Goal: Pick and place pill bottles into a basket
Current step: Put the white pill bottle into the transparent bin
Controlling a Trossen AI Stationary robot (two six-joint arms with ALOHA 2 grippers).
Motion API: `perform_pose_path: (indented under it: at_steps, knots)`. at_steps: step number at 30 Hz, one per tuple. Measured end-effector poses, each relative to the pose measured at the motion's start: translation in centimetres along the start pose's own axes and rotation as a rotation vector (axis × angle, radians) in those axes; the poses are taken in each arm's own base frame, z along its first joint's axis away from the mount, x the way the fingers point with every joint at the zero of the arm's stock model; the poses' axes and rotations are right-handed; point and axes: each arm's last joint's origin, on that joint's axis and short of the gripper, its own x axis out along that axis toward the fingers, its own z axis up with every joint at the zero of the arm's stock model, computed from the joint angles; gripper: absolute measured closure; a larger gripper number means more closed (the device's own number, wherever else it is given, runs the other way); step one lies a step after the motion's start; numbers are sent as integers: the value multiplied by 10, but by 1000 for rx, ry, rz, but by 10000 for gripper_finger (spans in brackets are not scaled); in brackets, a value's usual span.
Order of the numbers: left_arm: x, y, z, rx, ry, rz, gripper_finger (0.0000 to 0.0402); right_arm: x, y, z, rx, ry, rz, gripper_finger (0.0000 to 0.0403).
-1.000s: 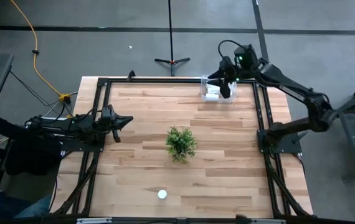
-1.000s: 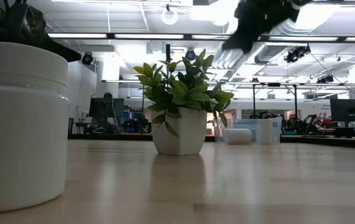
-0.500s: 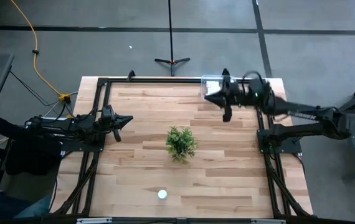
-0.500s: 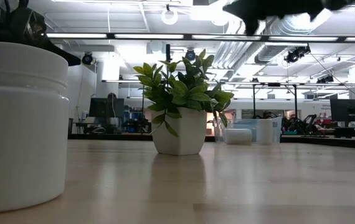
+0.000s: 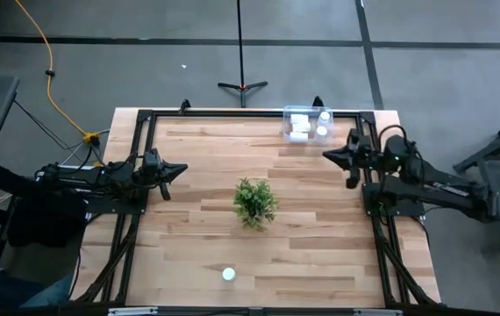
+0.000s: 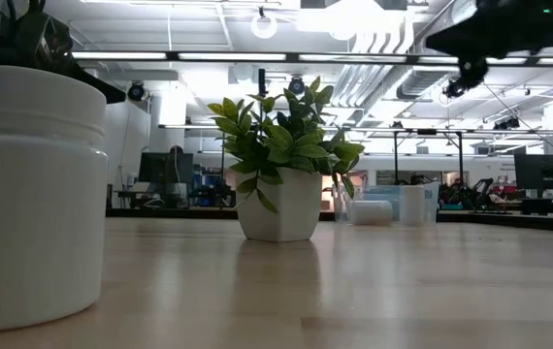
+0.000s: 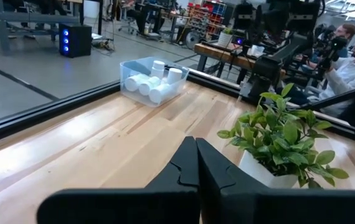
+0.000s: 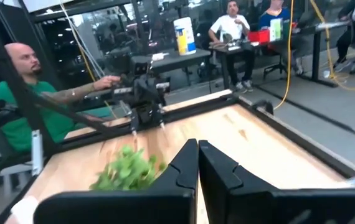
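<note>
one bottle left on the counter, far from both grippers

five pill bottles [image 5: 307, 126] already lie in the basket [image 5: 287, 124], which sits just beside the right gripper [image 5: 331, 154], toward the counter's far edge. the right gripper is clenched on nothing, its two fingers pressed together in its own wrist view, hanging above the counter [image 5: 320, 228] near the right-hand rail. the left gripper [image 5: 180, 170] is likewise clenched and empty, parked well above the counter at the left edge, pointing inward toward the plant [image 5: 255, 201].

the last bottle [image 5: 228, 274] stands upright, long axis vertical, close to the near edge of the counter. from the right gripper it lies well apart, diagonally toward the near-left, with the plant off to the side of that line. from the left gripper it lies toward the near side and slightly inward, and by the overhead view looks somewhat nearer to that arm. the low view shows it large and upright at the near edge [image 6: 34, 194].

judged from this, either arm would have to open first, then come down over the cap from above; the left has the shorter reach, but then a long carry across to the basket.
</note>
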Motion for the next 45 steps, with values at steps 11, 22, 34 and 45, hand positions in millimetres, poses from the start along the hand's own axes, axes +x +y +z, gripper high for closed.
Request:
perform_pose_path:
  at_steps: [11,22,34,45]
  knots:
    - [0,0,0,-3,-1,4,379,-13,4,-50,17,-95,77,401]
    - [0,1,-2,-12,16,10,379,-16,8,-73,-3,-84,90,401]
    - [0,0,-6,9,61,-27,376,-17,6,-88,13,-95,60,401]
    - [0,0,-4,-34,50,-24,310,-17,1,-89,-23,-112,-85,402]
